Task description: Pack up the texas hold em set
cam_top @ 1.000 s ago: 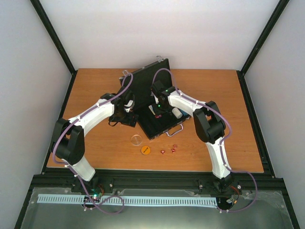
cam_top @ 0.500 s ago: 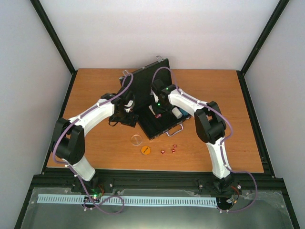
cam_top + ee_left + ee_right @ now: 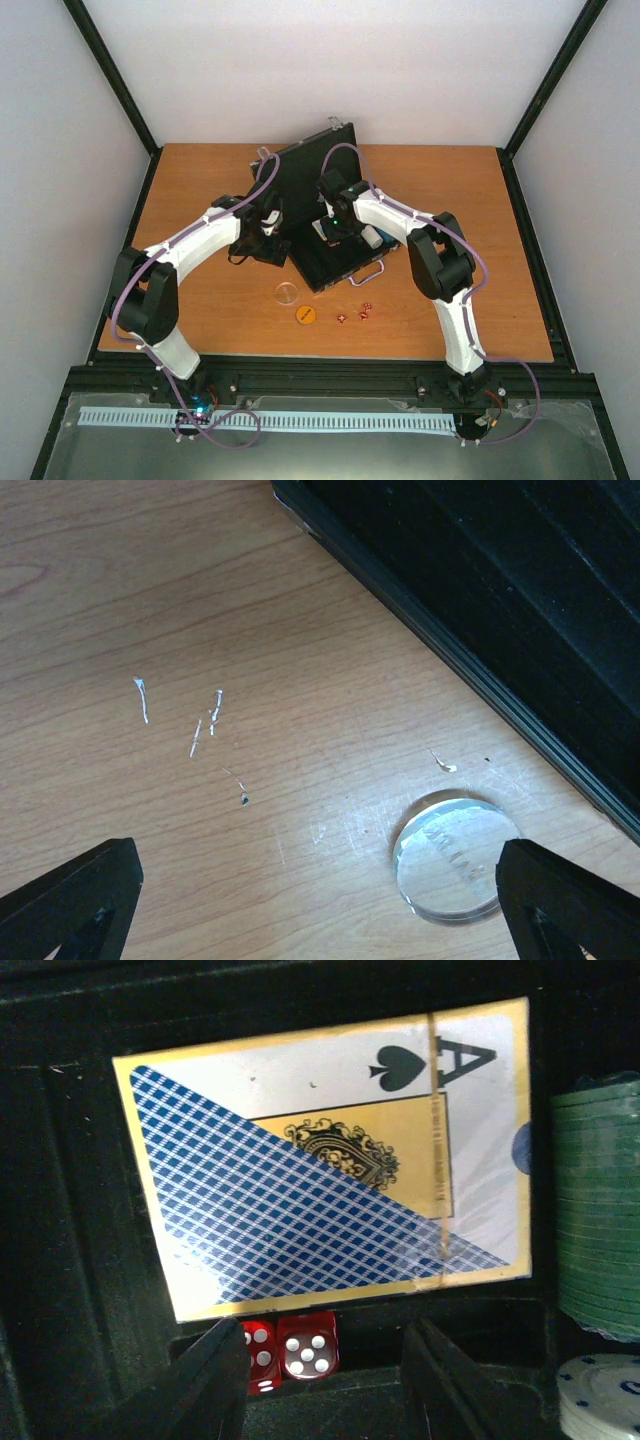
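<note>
While the spread right hand (image 3: 325,1338) hovers over two small red dice (image 3: 290,1350), the spread left hand (image 3: 315,868) overlooks a clear round disc (image 3: 455,858).

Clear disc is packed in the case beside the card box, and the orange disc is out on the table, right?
No. The clear disc lies on the table just outside the case, not in it; the left wrist view shows this. The orange disc is out on the table, as you say.
</note>
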{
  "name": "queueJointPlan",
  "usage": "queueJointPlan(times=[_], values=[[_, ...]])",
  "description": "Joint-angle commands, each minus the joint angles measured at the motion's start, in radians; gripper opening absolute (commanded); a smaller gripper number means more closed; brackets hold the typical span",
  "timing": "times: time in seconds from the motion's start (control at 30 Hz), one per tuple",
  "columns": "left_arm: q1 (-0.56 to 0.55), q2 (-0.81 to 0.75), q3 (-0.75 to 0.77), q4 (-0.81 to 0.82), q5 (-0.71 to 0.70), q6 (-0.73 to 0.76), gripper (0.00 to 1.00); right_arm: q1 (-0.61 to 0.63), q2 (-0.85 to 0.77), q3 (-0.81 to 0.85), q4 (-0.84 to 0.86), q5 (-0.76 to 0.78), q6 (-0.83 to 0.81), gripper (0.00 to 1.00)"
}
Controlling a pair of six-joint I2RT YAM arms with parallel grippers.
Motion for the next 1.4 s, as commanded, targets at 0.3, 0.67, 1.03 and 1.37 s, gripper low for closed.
queueJointPlan(times=[0.3, 0.67, 1.03, 1.37], values=[[0.004, 0.017, 0.027, 0.011, 0.016, 0.009, 1.0, -0.003, -0.037, -0.066, -0.019, 0.046, -0.019, 0.42], [0.004, -0.001, 0.013, 0.01, 0.007, 0.009, 1.0, 0.015, -0.081, -0.025, -0.079, 0.065, -0.006, 0.43], [0.004, 0.003, 0.021, 0.013, 0.009, 0.008, 1.0, 0.106, -0.304, -0.225, -0.249, 0.068, 0.041, 0.57], [0.004, -0.001, 0.008, 0.018, 0.029, 0.005, 1.0, 0.117, -0.432, -0.528, -0.162, -0.068, 0.15, 0.56]])
